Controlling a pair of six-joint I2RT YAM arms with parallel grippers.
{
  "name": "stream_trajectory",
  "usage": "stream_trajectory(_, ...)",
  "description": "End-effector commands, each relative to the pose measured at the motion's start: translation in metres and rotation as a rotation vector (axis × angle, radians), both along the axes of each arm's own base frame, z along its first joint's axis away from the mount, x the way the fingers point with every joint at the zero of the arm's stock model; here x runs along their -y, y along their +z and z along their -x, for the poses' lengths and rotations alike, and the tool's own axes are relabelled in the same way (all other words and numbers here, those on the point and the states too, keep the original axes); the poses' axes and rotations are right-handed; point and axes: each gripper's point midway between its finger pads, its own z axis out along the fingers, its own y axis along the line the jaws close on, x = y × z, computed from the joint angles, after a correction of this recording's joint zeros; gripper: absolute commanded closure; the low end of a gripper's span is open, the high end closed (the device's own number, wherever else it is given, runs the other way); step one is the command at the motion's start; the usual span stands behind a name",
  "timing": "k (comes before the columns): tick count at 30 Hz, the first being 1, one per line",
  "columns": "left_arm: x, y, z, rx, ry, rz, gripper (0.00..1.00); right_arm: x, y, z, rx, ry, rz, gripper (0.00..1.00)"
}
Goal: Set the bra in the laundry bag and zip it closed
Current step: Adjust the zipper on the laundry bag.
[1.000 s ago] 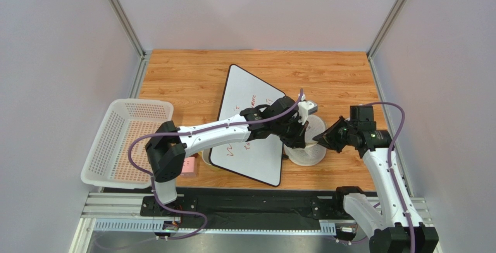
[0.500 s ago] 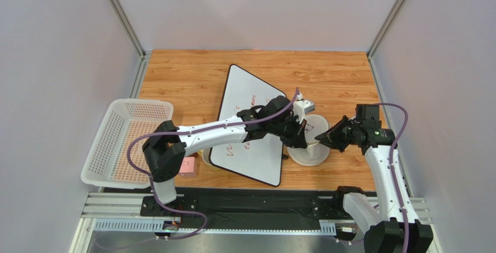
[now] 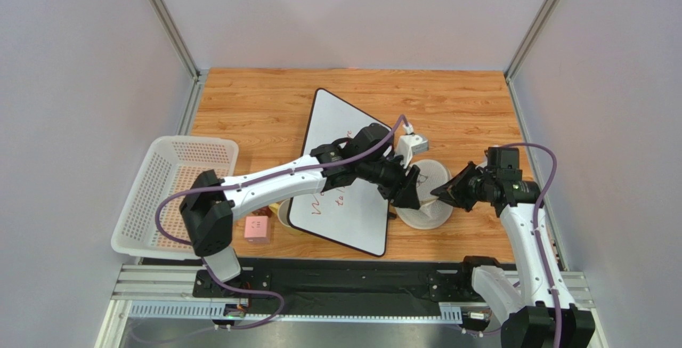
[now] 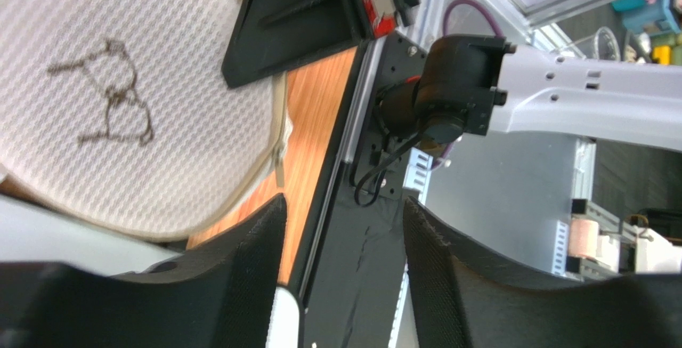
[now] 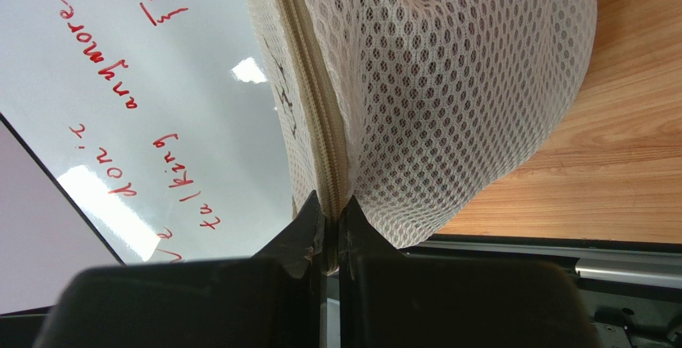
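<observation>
The laundry bag (image 3: pixel 426 198) is a round white mesh bag on the table, beside the whiteboard's right edge. Its lid with the dark bra icon (image 4: pixel 112 104) fills the upper left of the left wrist view. My right gripper (image 3: pixel 447 192) is shut on the bag's beige zipper seam (image 5: pixel 320 148) at its right rim; the mesh wall (image 5: pixel 456 84) hangs beside the jaws. My left gripper (image 3: pixel 407 190) is open and empty at the bag's left side, its fingers (image 4: pixel 240 284) apart beside the lid's edge. The bra is hidden from every view.
A whiteboard (image 3: pixel 344 164) with red writing lies under the left arm, left of the bag. A white perforated basket (image 3: pixel 172 192) stands at the left edge. A small pink box (image 3: pixel 258 227) sits near the left arm's base. Grey walls enclose the table.
The left arm has swung its elbow left and risen, with its gripper drawing slightly off the bag. The right gripper stays clamped on the zipper seam and has not moved.
</observation>
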Motion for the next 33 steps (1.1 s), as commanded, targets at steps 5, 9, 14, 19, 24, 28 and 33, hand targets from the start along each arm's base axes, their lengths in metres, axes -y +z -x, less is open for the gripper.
stream_trajectory(5,-0.051,-0.041,-0.012,0.240,0.022,-0.151,0.43,-0.009,0.016,-0.004,0.066,0.035,-0.051,1.00)
stream_trajectory(9,-0.045,-0.049,-0.014,0.301,0.024,-0.149,0.29,-0.010,0.016,-0.003,0.064,0.039,-0.063,1.00)
stream_trajectory(14,-0.028,-0.048,-0.022,0.380,0.017,-0.143,0.27,-0.012,0.018,-0.002,0.063,0.040,-0.073,1.00)
stream_trajectory(19,-0.011,-0.051,-0.030,0.417,0.009,-0.156,0.32,-0.012,0.021,-0.002,0.069,0.036,-0.078,1.00)
stream_trajectory(24,-0.001,-0.061,-0.039,0.435,0.026,-0.184,0.38,-0.015,0.026,-0.002,0.074,0.042,-0.094,1.00)
stream_trajectory(28,0.004,-0.069,-0.048,0.443,0.045,-0.215,0.66,-0.016,0.028,0.000,0.078,0.050,-0.097,1.00)
stream_trajectory(33,0.006,-0.060,-0.044,0.423,0.054,-0.183,1.00,-0.011,0.022,0.009,0.074,0.113,-0.036,0.75)
